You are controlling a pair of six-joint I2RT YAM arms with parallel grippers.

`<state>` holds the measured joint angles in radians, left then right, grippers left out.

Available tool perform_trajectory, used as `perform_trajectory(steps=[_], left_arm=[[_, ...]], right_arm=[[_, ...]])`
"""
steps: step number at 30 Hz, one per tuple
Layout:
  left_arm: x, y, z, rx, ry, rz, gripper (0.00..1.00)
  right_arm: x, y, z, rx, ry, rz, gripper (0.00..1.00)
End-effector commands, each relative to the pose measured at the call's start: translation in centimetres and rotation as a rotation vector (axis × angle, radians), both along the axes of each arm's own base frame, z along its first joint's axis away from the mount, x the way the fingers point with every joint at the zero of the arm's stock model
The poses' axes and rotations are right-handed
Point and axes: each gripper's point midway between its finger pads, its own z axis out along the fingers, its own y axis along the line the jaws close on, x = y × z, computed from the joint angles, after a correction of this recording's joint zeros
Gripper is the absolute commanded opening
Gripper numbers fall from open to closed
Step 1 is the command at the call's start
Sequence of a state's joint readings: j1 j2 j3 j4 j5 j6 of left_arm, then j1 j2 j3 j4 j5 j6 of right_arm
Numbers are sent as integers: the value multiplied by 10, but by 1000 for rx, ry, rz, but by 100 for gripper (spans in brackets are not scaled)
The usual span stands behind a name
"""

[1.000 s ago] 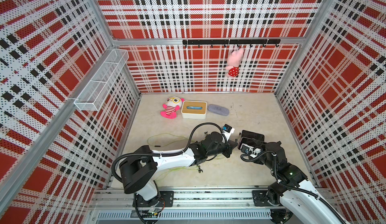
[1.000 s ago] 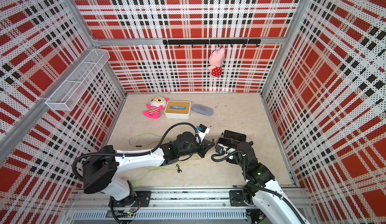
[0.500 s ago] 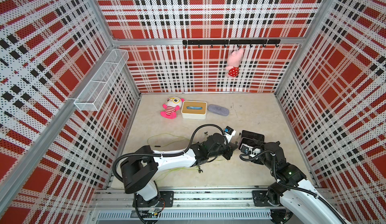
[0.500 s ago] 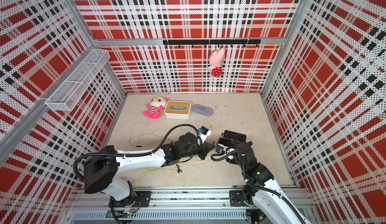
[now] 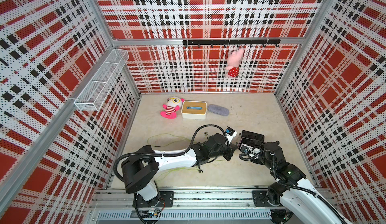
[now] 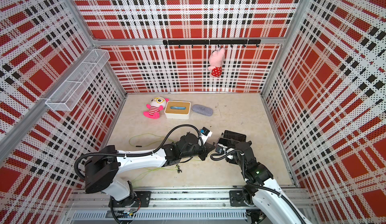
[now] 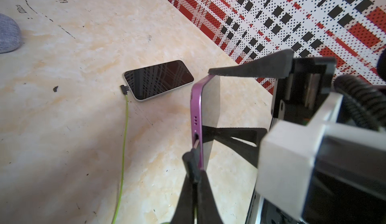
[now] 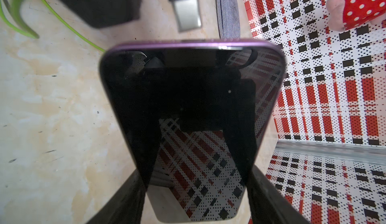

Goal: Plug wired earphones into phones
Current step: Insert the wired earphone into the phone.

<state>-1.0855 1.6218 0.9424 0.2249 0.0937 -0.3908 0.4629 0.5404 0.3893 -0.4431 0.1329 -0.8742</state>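
My right gripper point(image 8: 196, 183) is shut on the side edges of a purple-rimmed phone point(image 8: 188, 97) and holds it on edge above the table. My left gripper point(image 7: 194, 168) is shut on a black earphone plug point(image 7: 192, 156). The plug's metal tip is just short of the port in the phone's purple rim point(image 7: 196, 137). In both top views the two grippers meet at mid-table point(image 5: 236, 147) point(image 6: 212, 147). A second phone point(image 7: 158, 79) lies flat behind, with a black plug point(image 7: 124, 89) and yellow-green cable point(image 7: 125, 129) in it. More yellow-green cable point(image 5: 165, 138) loops on the table beside the left arm.
At the back stand a pink plush doll point(image 5: 171, 108), a white box with wooden lid point(image 5: 193, 109) and a grey oval case point(image 5: 218, 110). A pink plush point(image 5: 234, 63) hangs from the hook rail. A wire basket point(image 5: 102, 81) sits on the left wall.
The left gripper with the plug has edged slightly toward the held phone. The right arm and both phones have stayed where they were.
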Motion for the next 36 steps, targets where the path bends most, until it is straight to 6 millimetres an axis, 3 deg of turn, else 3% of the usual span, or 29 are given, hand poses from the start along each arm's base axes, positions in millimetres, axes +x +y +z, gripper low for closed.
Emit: perform_trajectory(steps=[1, 10, 25, 36], left_arm=[[-2, -11, 5, 0, -11, -30, 0], [2, -8, 0, 41, -38, -20, 0], [2, 3, 11, 11, -71, 9, 0], [-3, -1, -3, 50, -61, -15, 0]], right_arm=[[6, 8, 19, 29, -64, 29, 42], [6, 7, 18, 25, -72, 24, 42], [6, 8, 19, 43, -69, 23, 41], [6, 9, 20, 43, -66, 28, 41]])
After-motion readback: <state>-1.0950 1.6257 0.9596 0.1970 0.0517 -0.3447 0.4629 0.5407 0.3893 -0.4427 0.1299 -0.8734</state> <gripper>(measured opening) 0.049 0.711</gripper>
